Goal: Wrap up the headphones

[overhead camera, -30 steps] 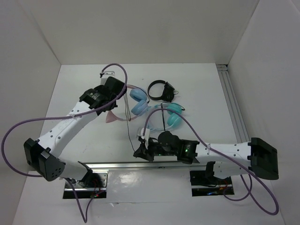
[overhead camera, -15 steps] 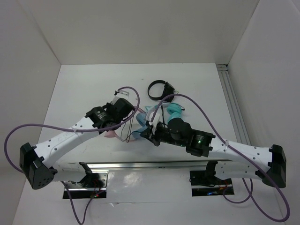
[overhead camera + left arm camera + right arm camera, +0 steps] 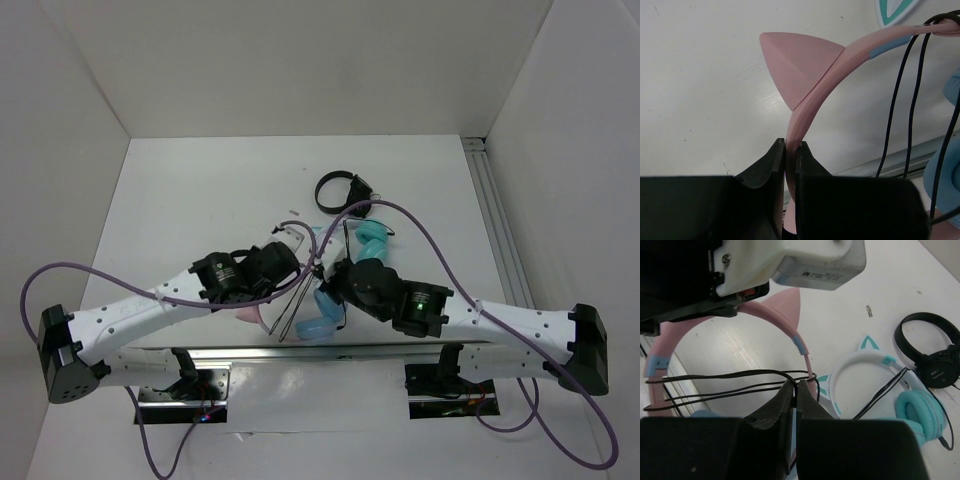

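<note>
The headphones [image 3: 322, 326] hang just above the table near its front edge, with a pink cat-eared headband [image 3: 810, 95] and light blue ear cups. My left gripper [image 3: 791, 148] is shut on the headband just below one pink ear [image 3: 799, 65]. My right gripper [image 3: 796, 386] is shut on the thin black cable [image 3: 730, 376]. Two or three strands of that cable run across between the headband's sides [image 3: 802, 347]. In the top view the left gripper [image 3: 298, 276] and the right gripper [image 3: 322, 274] meet over the headphones and hide most of the band.
Teal-cupped headphones with a white band [image 3: 372, 236] lie just behind the grippers, also in the right wrist view [image 3: 867, 367]. Small black headphones [image 3: 340, 190] lie further back. A metal rail [image 3: 300, 356] runs along the near edge and another rail [image 3: 495, 220] along the right side.
The left arm came toward the near edge, carrying the headphones from the back left. The right gripper swung up from the front rail to the headband with the cable.
</note>
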Motion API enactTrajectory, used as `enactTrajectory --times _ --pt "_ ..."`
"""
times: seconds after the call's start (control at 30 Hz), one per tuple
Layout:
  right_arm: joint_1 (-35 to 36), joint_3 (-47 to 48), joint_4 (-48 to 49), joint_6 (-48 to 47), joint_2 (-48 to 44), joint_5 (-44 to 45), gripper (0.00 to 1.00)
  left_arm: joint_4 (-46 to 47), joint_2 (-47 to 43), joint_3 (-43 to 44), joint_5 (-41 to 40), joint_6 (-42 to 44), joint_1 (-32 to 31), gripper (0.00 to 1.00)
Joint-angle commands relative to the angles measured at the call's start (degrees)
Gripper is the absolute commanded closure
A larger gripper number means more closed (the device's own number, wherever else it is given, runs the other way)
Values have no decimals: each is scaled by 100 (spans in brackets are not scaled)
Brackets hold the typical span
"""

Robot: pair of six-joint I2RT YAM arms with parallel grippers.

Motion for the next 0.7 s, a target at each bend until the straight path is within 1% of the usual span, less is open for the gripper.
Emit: enactTrajectory --times 0.0,0.07,0.2,0.4,0.53,0.67 --pt "40 9 180 -198 13 975 100 -163 15 3 -54 -231 -189 100" --pt "40 -132 347 -259 13 1246 100 -216 15 3 7 -231 -251 100" --pt "40 -351 672 -374 -40 1450 99 -278 -37 64 375 -179 -391 100" --pt "40 -405 752 -426 22 1415 97 -330 -160 170 1104 15 -391 100" --pt "40 -457 805 -426 -40 1468 97 -330 -213 170 1298 120 -444 100" --pt "40 -519 857 -426 -93 1521 96 -383 -266 284 1246 120 -444 100"
